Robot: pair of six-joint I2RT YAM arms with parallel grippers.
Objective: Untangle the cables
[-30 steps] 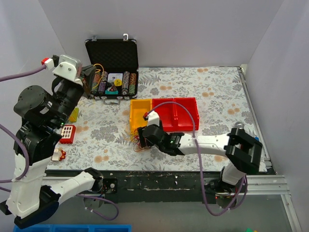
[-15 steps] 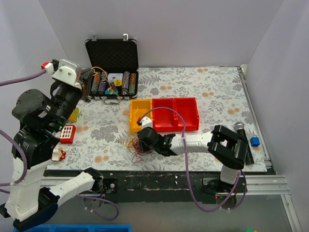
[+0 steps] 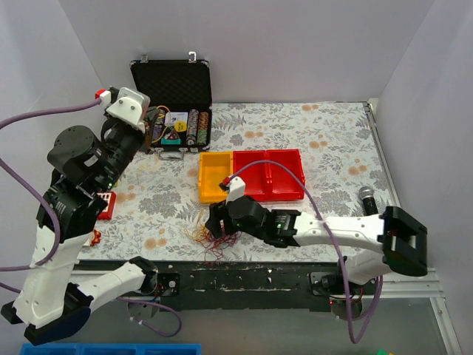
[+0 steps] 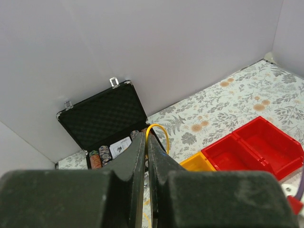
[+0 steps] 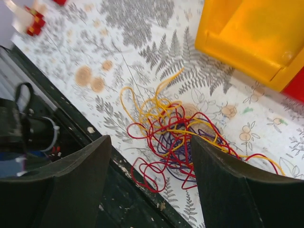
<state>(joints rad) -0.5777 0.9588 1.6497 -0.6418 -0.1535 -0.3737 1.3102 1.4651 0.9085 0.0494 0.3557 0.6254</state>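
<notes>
The cables [image 3: 207, 237] are a small tangle of thin red, yellow and purple loops on the floral table at its front edge. In the right wrist view the tangle [image 5: 183, 137] lies flat and one red loop reaches over the black table edge. My right gripper [image 3: 219, 222] is open and hovers well above the tangle, its fingers [image 5: 71, 180] pointing toward it and holding nothing. My left gripper [image 3: 151, 126] is raised near the black case. Its jaws [image 4: 146, 138] are shut on a thin yellow cable loop [image 4: 159, 129].
An open black case [image 3: 171, 78] with poker chips stands at the back left. A yellow bin [image 3: 214, 176] and red bins [image 3: 270, 174] sit mid-table, close behind the tangle. A microphone [image 3: 367, 197] lies at the right. Small red-and-white items [image 3: 104, 204] lie at the left.
My right gripper has swung to sit over the tangle near the front edge, and the tangle has shifted and spread a little. My left arm has moved right, toward the case.
</notes>
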